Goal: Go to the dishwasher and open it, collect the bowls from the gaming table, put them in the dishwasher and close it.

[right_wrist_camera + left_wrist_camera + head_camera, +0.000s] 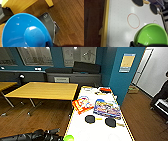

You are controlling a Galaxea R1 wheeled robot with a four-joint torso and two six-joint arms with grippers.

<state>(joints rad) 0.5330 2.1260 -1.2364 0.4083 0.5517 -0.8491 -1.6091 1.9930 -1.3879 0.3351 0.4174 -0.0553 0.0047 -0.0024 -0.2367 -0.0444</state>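
Note:
The gaming table (100, 130) is a long white top with a yellow edge (105, 25), right in front of me. A green bowl (152, 35) hangs over its near left corner with my left gripper (134, 44) shut on its rim; in the head view the green bowl (68, 138) shows at the tip of my left arm (37, 135). A blue bowl (25, 32) sits in my right gripper (50, 44), above wooden floor and my base. Two dark round flat things (90, 119) (110, 122) lie mid-table, with tan stubs beside them. The dishwasher is out of view.
Colourful game boxes (82, 104) (107, 108) lie further along the table. A plain yellow table (45, 90) stands to the left over wooden floor. A teal pillar (125, 72) rises at the table's far right. Red rings (133, 20) mark the white top.

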